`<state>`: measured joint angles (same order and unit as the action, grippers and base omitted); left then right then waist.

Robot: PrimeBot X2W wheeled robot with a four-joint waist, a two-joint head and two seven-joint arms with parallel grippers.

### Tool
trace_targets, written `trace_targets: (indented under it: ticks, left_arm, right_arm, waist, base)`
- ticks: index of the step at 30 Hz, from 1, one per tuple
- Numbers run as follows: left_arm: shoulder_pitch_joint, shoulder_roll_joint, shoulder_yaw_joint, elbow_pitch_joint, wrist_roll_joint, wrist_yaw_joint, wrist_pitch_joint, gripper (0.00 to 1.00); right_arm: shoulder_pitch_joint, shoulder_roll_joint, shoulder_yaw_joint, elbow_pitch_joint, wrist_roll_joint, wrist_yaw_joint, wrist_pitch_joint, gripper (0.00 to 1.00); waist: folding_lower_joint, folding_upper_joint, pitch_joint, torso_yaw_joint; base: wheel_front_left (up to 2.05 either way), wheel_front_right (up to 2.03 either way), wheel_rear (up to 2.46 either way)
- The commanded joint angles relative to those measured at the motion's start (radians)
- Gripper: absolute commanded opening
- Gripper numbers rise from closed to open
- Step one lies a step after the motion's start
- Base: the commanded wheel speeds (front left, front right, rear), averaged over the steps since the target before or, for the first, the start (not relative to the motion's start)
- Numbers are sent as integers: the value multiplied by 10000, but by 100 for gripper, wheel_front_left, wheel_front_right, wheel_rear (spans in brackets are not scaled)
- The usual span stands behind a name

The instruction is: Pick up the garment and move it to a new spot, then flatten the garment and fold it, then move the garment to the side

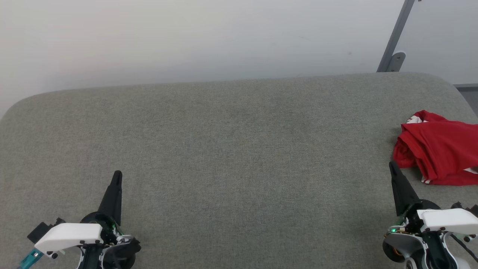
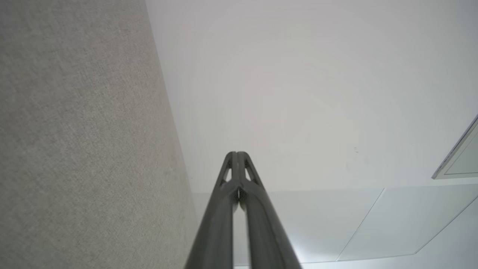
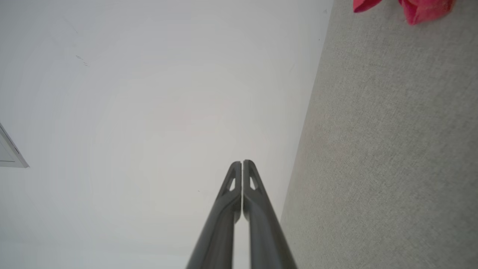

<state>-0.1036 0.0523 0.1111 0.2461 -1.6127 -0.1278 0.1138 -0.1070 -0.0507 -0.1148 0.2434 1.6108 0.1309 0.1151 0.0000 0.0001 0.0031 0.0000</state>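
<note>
Far right on grey surface [image 1: 239, 149]: garment [image 1: 440, 149] bunched, trim [image 1: 413, 120] toward wall [image 1: 186, 37].

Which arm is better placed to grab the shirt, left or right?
Right, probably. The shirt lies bunched at the right edge of the surface, just past the right gripper; the left gripper sits far across. Both are shut.

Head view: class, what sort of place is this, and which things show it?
Probably a plain indoor lab or test room: a wide grey fabric-covered surface against a bare pale wall, a grey metal post, and a crumpled red garment at the right.
</note>
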Motion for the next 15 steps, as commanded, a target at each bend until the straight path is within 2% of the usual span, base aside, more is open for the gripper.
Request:
trace_targets:
  ticks: [1,15]
  left_arm:
    - [-115,-18,28,-4,-24,-53,18,0]
    - [-116,-19,33,-4,-16,-53,24,0]
  right_arm:
    - [-41,18,-8,24,37,-3,15,0]
    - [-41,21,-7,24,34,-3,17,0]
  waist:
    - [0,-1,0,0]
    - [0,-1,0,0]
  base:
    - [0,0,0]
    - [0,0,0]
